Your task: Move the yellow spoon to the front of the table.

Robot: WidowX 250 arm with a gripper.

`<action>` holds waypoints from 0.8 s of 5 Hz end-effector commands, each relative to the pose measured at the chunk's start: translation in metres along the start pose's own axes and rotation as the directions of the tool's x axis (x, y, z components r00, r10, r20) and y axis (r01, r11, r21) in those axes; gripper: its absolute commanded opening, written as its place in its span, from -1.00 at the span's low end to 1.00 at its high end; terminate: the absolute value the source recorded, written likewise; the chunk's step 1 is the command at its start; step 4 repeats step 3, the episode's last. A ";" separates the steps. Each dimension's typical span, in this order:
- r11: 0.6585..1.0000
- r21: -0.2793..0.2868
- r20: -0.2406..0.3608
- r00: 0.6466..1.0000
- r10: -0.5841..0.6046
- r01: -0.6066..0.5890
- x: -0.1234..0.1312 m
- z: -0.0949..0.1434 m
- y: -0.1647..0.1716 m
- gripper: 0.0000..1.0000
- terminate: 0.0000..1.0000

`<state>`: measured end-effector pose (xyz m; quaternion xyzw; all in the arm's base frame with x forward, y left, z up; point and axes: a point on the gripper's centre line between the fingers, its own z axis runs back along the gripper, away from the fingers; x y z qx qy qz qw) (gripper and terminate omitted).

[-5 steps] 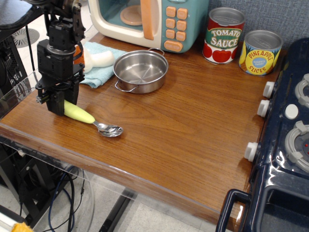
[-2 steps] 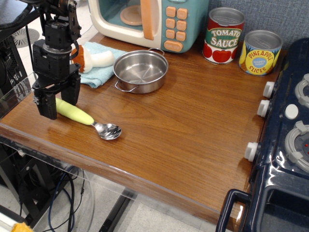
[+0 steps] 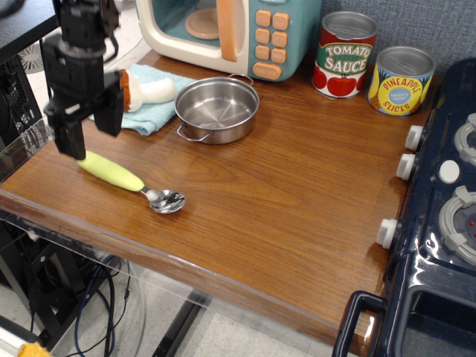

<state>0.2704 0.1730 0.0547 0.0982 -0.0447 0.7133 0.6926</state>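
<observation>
The surface (image 3: 282,216) carries one yellow spoon (image 3: 128,182), one metal pot (image 3: 216,109), one light blue cloth (image 3: 152,104) with one white-and-orange toy (image 3: 145,91) on it, and one toy microwave (image 3: 230,33) at the far edge. There are two tin cans, a tomato sauce can (image 3: 343,54) and a pineapple slices can (image 3: 400,80) to its right. One dark blue toy stove (image 3: 439,223) stands at the right with three white knobs (image 3: 405,166) on its side, and one gripper (image 3: 83,126) is in view at the left.

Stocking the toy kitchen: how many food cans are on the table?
2: the tomato sauce can at the back by the toy microwave, and the pineapple slices can beside it, nearer the stove.
</observation>
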 end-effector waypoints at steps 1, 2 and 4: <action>0.995 -0.098 0.059 0.998 -0.015 0.021 -0.025 0.037 0.012 1.00 -1.00; 0.995 -0.098 0.059 0.998 -0.015 0.021 -0.025 0.037 0.012 1.00 -1.00; 0.995 -0.098 0.059 0.998 -0.015 0.021 -0.025 0.037 0.012 1.00 1.00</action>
